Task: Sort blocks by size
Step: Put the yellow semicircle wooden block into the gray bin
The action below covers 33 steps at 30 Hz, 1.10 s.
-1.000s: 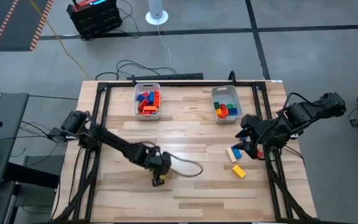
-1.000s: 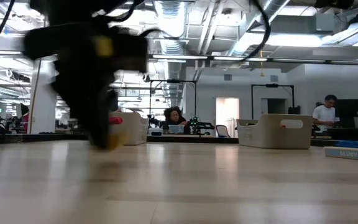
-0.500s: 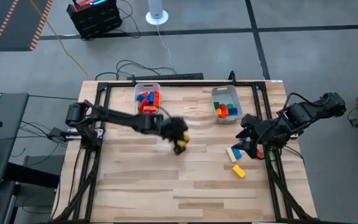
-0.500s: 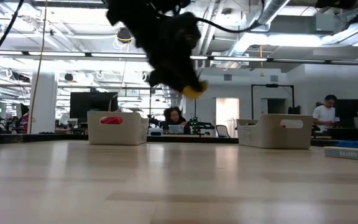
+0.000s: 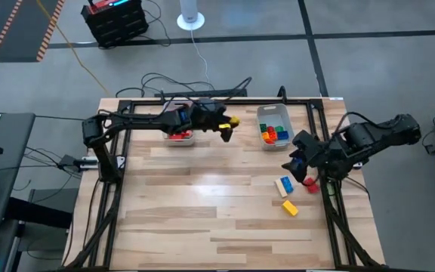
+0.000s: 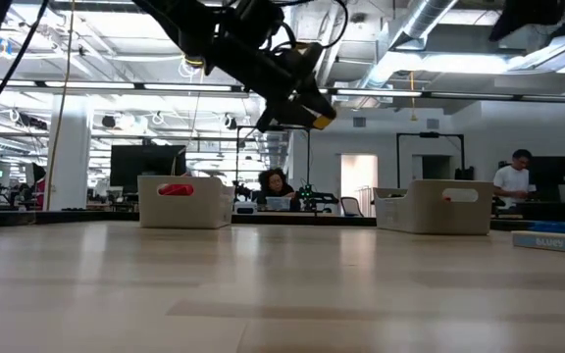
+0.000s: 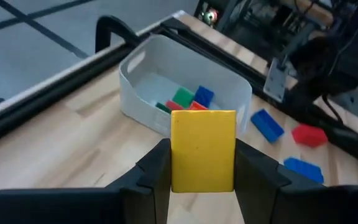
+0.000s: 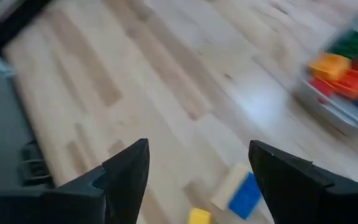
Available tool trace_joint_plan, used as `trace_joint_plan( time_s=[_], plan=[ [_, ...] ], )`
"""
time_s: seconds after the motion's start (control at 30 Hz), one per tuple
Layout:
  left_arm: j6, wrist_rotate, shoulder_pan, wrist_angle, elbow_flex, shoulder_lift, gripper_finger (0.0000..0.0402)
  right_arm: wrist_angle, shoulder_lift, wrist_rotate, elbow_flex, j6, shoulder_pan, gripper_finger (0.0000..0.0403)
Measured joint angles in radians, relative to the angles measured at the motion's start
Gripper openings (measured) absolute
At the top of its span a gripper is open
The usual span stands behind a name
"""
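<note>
The left gripper (image 5: 227,125) hangs in the air between the two light-grey plastic bins (image 5: 273,113), clamped on a flat yellow toy brick (image 7: 202,149) pinched between its fingers, while the right gripper (image 5: 296,160) hovers spread open above the loose blue-and-tan brick (image 5: 284,186) on the wooden table (image 5: 202,211).

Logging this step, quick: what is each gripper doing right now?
Left gripper: shut on the yellow block.
Right gripper: open, empty.
</note>
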Motion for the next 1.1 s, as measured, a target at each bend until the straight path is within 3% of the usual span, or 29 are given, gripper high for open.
trace_joint_plan(
  time_s=[0.2, 0.53, 0.83, 0.97, 1.1],
  plan=[
    [-0.023, -0.015, 0.001, 0.086, 0.041, 0.078, 0.0126, -0.033, 0.018, -0.003, 0.0, -0.002, -0.051, 0.0301],
    [-0.058, 0.023, -0.026, 0.086, 0.454, 0.434, 0.0134, -0.028, 0.02, -0.028, 0.0, 0.087, -0.054, 0.0301],
    [-0.068, 0.099, -0.05, -0.128, 0.865, 0.744, 0.0138, -0.036, 0.029, -0.029, 0.0, 0.213, 0.017, 0.0301],
    [-0.066, 0.107, -0.052, -0.254, 0.936, 0.794, 0.0151, -0.037, 0.03, -0.029, 0.0, 0.246, 0.047, 0.0301],
    [-0.059, 0.142, -0.042, -0.325, 0.937, 0.785, 0.0193, -0.05, 0.03, -0.029, 0.0, 0.265, 0.066, 0.0301]
  ],
)
